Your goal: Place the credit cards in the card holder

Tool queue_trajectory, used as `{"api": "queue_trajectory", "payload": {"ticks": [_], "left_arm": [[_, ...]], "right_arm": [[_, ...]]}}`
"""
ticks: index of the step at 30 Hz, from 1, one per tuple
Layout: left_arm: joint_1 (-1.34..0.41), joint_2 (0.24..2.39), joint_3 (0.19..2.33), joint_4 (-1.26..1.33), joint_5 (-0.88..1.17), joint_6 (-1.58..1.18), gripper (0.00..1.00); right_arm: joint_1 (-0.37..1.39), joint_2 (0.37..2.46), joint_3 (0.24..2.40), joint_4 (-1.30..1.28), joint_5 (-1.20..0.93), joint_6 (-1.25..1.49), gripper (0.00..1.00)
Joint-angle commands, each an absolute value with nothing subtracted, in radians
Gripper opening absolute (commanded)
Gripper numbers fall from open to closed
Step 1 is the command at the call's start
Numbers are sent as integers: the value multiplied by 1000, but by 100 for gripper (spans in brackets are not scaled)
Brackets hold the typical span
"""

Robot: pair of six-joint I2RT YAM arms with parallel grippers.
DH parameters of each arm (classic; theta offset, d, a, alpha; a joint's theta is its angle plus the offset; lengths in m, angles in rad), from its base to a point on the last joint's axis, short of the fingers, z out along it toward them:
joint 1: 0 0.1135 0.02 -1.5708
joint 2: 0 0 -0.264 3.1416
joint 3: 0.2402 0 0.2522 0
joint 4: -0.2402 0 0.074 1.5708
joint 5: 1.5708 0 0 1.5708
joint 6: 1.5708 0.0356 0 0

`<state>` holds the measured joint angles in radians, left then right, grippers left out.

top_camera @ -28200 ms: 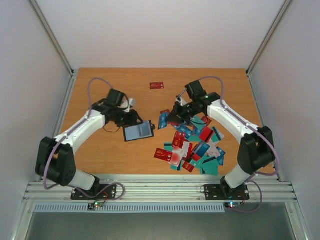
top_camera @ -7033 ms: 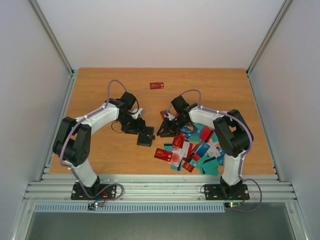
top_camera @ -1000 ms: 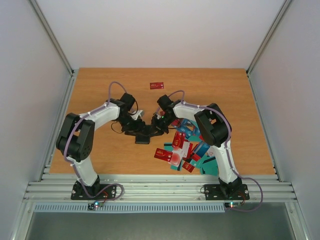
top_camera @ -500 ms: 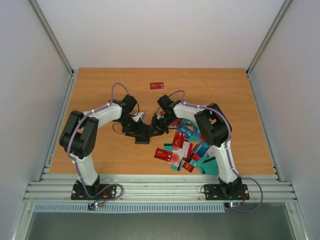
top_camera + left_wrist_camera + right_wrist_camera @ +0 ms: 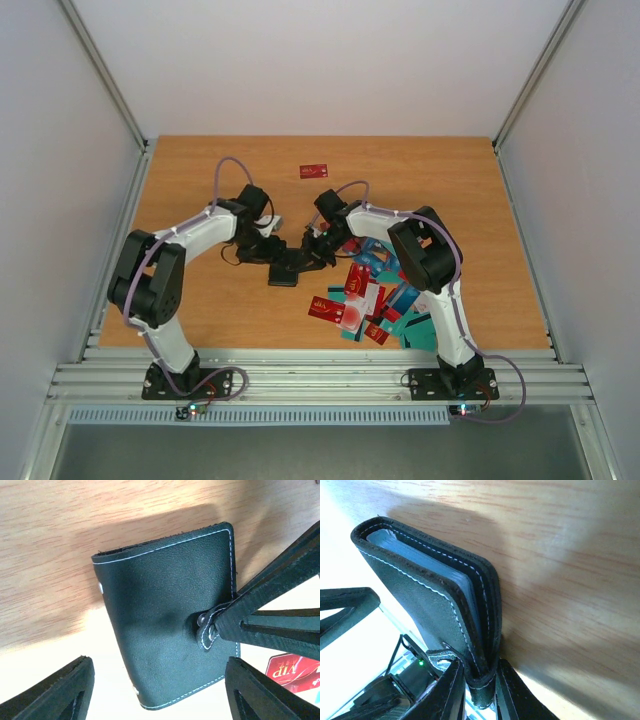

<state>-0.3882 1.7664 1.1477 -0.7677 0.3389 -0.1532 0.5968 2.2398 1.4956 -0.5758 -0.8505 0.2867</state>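
The card holder (image 5: 285,272) is a dark, folded wallet lying on the wooden table, and it fills the left wrist view (image 5: 165,615). My right gripper (image 5: 480,692) is shut on its edge by the snap strap. A pale blue card (image 5: 437,572) shows between the leaves. My left gripper (image 5: 158,667) is open, its fingers (image 5: 60,695) standing clear on both sides of the card holder. From above, the left gripper (image 5: 270,252) and the right gripper (image 5: 308,256) meet at the holder. The loose credit cards (image 5: 385,297), red, teal, blue and white, lie in a heap to the right.
One red card (image 5: 313,171) lies alone toward the back of the table. A red VIP card (image 5: 295,667) shows past the right gripper's fingers (image 5: 275,605). Metal frame rails border the table (image 5: 200,180) at its left, right and near edges.
My left gripper's jaws have spread wider and now stand off the card holder. The right gripper keeps its hold at the same place.
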Motion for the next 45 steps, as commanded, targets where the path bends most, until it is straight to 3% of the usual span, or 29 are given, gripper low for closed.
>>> {"api": "queue_trajectory", "payload": {"ticks": [1,14,28,37,45], "left_arm": [[-387,1738,1135,-725,305,-144,73],[-387,1880,1135,-662,360,-95,71],[-438,1931,1149,-725,267,-63,46],[-491,1990,1194,-749,221,-61,55],[-534,2016,1220,-752,233,-94,56]], "right_arm": [[600,2384,1430,-654,-591,314,17],[601,2384,1429,-647,-598,319,16],[601,2366,1477,-679,-602,317,16],[600,2349,1520,-702,-614,325,16],[601,2350,1533,-718,-611,336,17]]}}
